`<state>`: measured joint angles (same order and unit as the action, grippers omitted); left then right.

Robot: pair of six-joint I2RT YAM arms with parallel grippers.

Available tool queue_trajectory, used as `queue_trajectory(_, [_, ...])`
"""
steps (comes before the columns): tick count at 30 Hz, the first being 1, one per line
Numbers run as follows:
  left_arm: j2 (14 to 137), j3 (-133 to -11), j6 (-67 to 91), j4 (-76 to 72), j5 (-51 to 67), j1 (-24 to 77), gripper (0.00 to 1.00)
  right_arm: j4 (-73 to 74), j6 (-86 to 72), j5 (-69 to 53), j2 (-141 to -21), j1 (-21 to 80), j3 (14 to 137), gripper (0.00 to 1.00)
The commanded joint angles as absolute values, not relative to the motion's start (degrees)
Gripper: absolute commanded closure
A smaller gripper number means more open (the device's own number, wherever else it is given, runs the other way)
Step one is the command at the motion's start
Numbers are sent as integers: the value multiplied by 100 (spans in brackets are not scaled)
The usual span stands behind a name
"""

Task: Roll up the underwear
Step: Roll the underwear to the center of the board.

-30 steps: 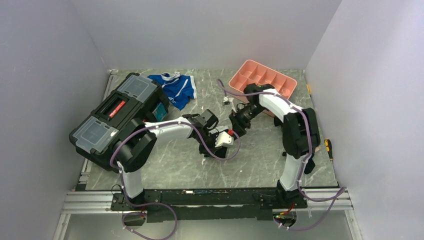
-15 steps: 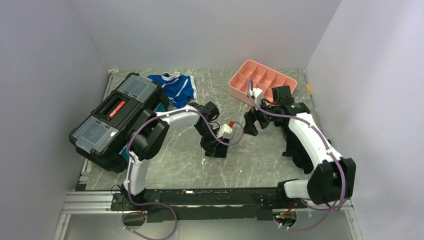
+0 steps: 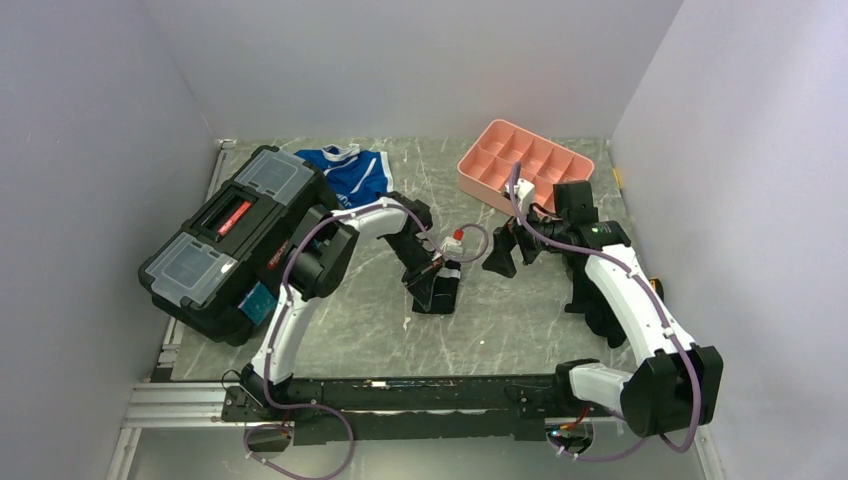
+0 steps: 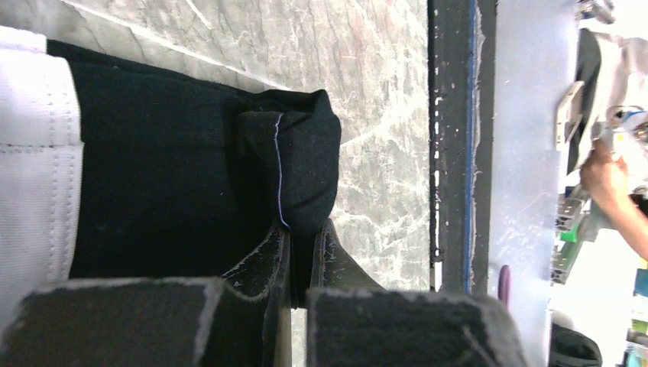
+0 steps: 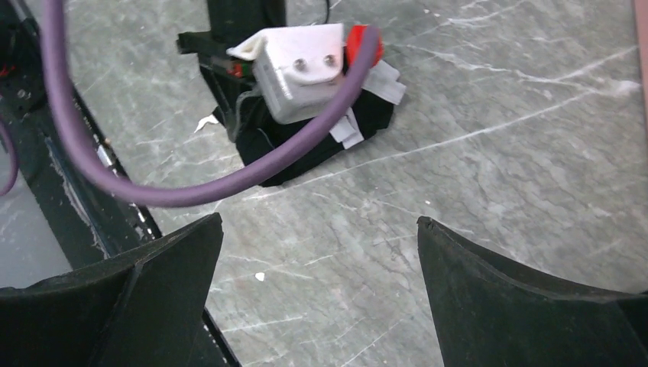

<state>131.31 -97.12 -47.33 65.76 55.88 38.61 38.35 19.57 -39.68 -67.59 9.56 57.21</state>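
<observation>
The black underwear (image 3: 438, 293) lies bunched on the marble table under my left gripper (image 3: 432, 277). In the left wrist view the underwear (image 4: 168, 160) fills the left, with a white stripe at the far left edge, and my left gripper (image 4: 300, 225) is shut on a folded corner of it. In the right wrist view the underwear (image 5: 313, 149) lies beneath the left arm's white wrist camera. My right gripper (image 3: 500, 262) hangs open and empty to the right of the underwear, and in the right wrist view (image 5: 319, 229) bare table shows between its fingers.
A black toolbox (image 3: 235, 235) stands at the left. A blue-and-white shirt lies at the back beside it. A pink compartment tray (image 3: 525, 165) sits at the back right. A purple cable (image 5: 153, 183) crosses the right wrist view. The table's near edge rail (image 4: 451, 145) shows in the left wrist view.
My right arm has swung back to the right, away from the underwear, its gripper now open over bare table. My left gripper has turned, still down on the underwear.
</observation>
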Motion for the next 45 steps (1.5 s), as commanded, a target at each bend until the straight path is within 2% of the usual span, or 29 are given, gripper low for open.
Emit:
queue_trajectory(1, [13521, -9989, -5176, 7136, 6001, 3853, 100, 3935, 2381, -4482, -6638, 949, 5624, 0])
queue_trajectory(10, [14194, -10589, -5317, 7814, 6435, 3770, 100, 3030, 2615, -3441, -6114, 1454, 5007, 2])
queue_trajectory(18, [14698, -11128, -5278, 8416, 6802, 3655, 100, 2864, 3117, -2157, -6394, 3053, 4711, 8])
queue_trajectory(29, [14965, -11340, -4974, 8476, 6707, 3640, 100, 2755, 3803, -819, -7638, 4670, 4969, 27])
queue_trajectory(41, [14986, -11354, -4945, 8537, 6706, 3649, 100, 2364, 3997, -248, -8708, 5193, 5131, 29])
queue_trajectory(45, [14965, -11355, -4944, 8535, 6700, 3648, 100, 2313, 4036, -275, -8919, 5208, 5118, 35])
